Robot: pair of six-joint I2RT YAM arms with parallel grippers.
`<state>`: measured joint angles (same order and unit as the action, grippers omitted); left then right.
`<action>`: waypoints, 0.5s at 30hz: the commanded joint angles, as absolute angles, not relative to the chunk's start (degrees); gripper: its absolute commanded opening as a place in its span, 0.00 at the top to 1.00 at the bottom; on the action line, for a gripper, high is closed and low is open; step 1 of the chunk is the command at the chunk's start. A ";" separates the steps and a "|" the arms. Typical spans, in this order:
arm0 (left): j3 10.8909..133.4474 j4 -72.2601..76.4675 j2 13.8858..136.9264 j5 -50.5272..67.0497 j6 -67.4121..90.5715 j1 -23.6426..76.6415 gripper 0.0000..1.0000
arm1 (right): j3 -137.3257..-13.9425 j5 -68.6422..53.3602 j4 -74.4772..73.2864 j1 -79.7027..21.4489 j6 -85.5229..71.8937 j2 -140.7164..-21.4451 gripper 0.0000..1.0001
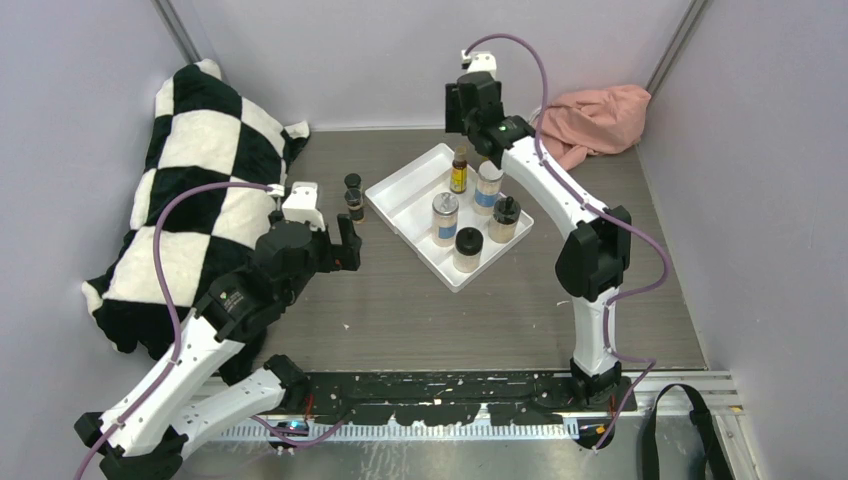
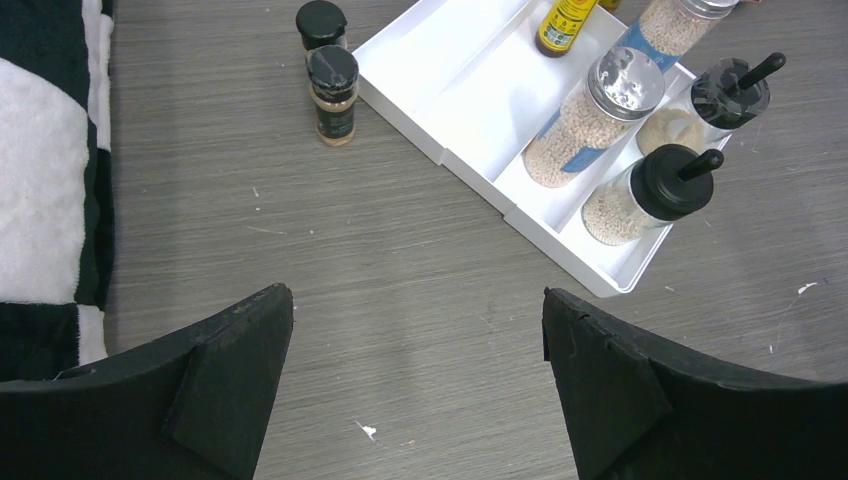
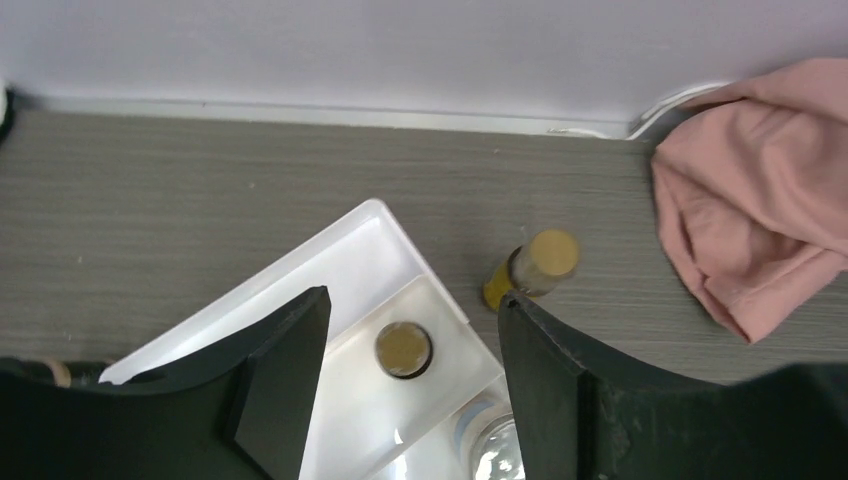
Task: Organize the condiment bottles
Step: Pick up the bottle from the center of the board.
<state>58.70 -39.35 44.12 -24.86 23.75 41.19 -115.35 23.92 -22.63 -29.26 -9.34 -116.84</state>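
**Left gripper (image 2: 415,310) open, three bottles outside**

It holds nothing, left of the white tray (image 2: 450,80). Two tiny dark bottles (image 2: 333,95) stand just left of the tray. Four jars (image 2: 600,115) and one amber bottle (image 3: 403,348) sit inside. Right gripper (image 3: 410,310) hangs above that bottle, fingers apart and not touching it. The other amber bottle (image 3: 530,270) stands just behind the tray.

Robot lab test cell, not a home or kitchen. Plain lavender walls (image 1: 80,60) box it in on three sides, with metal posts (image 1: 178,30) in the far corners. Scuffed grey wood-grain tabletop (image 1: 400,310). Left arm (image 1: 200,340) and right arm (image 1: 590,260) are bolted to a chipped black base plate (image 1: 450,410) on an aluminium rail (image 1: 430,432) at the near edge, with purple cables (image 1: 541,90) looped loose. Props don't match (checkered cushion (image 1: 190,180), pink cloth (image 1: 595,120), white tray (image 1: 410,190) of condiment bottles (image 1: 445,218)), so it looks staged, not lived-in.
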 commanded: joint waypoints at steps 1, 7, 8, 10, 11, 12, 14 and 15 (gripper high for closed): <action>60.68 -38.22 44.36 -25.10 23.31 41.22 0.05 | -123.77 27.81 -27.17 -25.86 -11.46 -118.32 0.32; 60.60 -37.55 44.99 -24.97 23.04 41.23 0.05 | -132.21 26.87 -33.45 -21.98 -14.04 -124.67 0.32; 60.58 -37.52 45.08 -24.92 23.03 41.27 0.05 | -132.54 26.53 -34.01 -21.57 -14.40 -125.44 0.32; 60.57 -37.36 45.25 -24.88 23.03 41.23 0.05 | -132.86 25.95 -34.58 -20.83 -15.27 -126.45 0.32; 60.62 -37.23 45.38 -24.95 23.03 41.22 0.05 | -132.70 25.40 -34.76 -20.57 -15.70 -126.75 0.32; 60.63 -37.20 45.48 -24.96 22.98 41.24 0.05 | -132.33 24.95 -34.73 -20.29 -16.11 -126.96 0.32; 60.63 -37.11 45.74 -24.96 22.94 41.22 0.05 | -131.06 24.28 -34.07 -20.22 -16.45 -127.02 0.32; 60.53 -36.97 45.88 -24.89 22.94 41.23 0.04 | -130.44 23.68 -33.76 -20.13 -16.56 -127.13 0.32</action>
